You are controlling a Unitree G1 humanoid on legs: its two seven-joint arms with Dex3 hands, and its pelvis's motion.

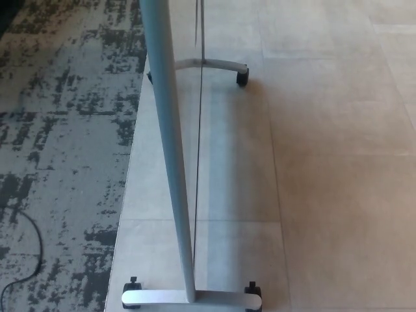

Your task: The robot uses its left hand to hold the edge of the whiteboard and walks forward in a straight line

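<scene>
The whiteboard shows edge-on in the head view as a tall grey upright frame (170,143) running from the top of the picture down to its near foot. That near foot (192,299) is a grey crossbar with black castors at both ends. The far foot (208,65) lies further ahead, with a black castor (242,77) at its right end. A thin dark line (198,156), the board's lower edge, runs between the two feet. Neither of my hands appears in the picture.
Beige floor tiles (325,162) spread to the right and ahead. A mottled grey and black carpet (58,130) covers the left side. A black cable (32,247) curves over the carpet at the lower left.
</scene>
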